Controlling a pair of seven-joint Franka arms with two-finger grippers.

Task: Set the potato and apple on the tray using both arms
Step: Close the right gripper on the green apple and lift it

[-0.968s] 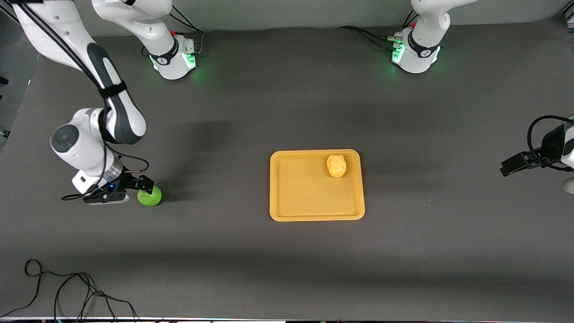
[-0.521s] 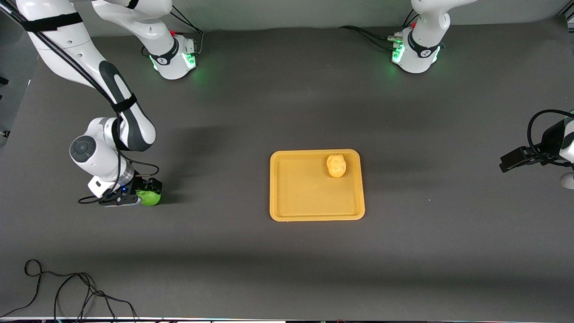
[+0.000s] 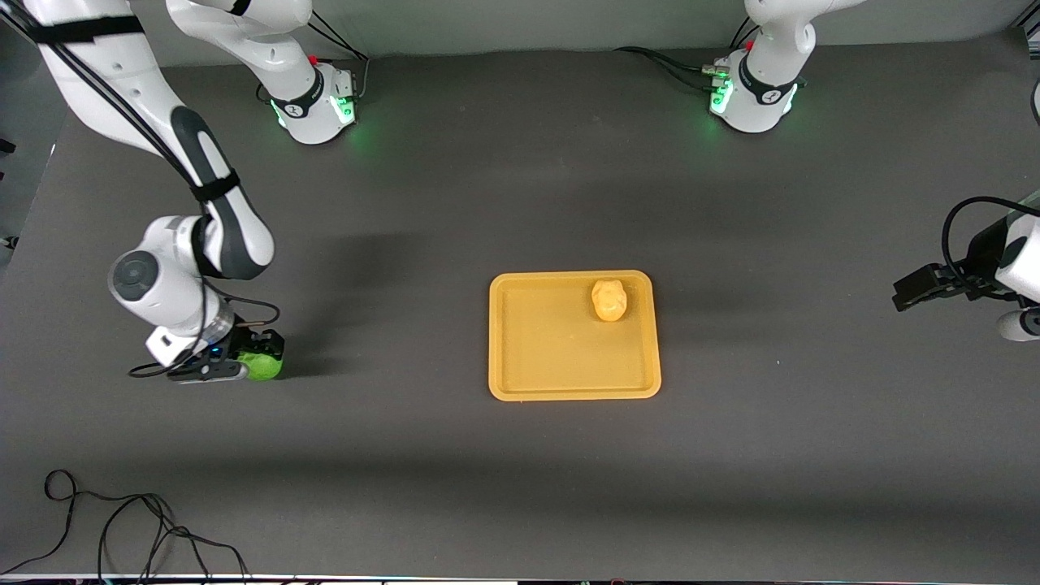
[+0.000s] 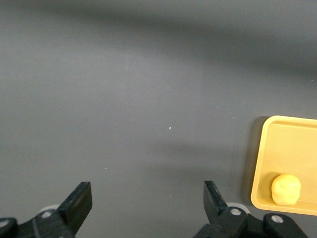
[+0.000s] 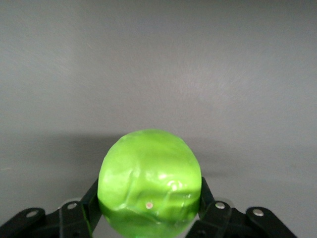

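Right claw (image 3: 258,357) clamped on apple (image 3: 260,366) for transfer to tray (image 3: 504,341); left claw (image 4: 146,201), apart, waiting clear of potato (image 3: 608,300).

Two arms, glossy white shells, dark grey joint sections. Right arm (image 3: 203,203): black strap round forearm, black cables along it, round grey cap on wrist joint, small blue light near wrist. Left arm (image 3: 1016,260): black cable loop at wrist. Bases (image 3: 313,101) white, green lights, small red mark on top, black cables plugged in. End effectors black; silver screw heads on finger mounts (image 5: 220,205) in wrist views.
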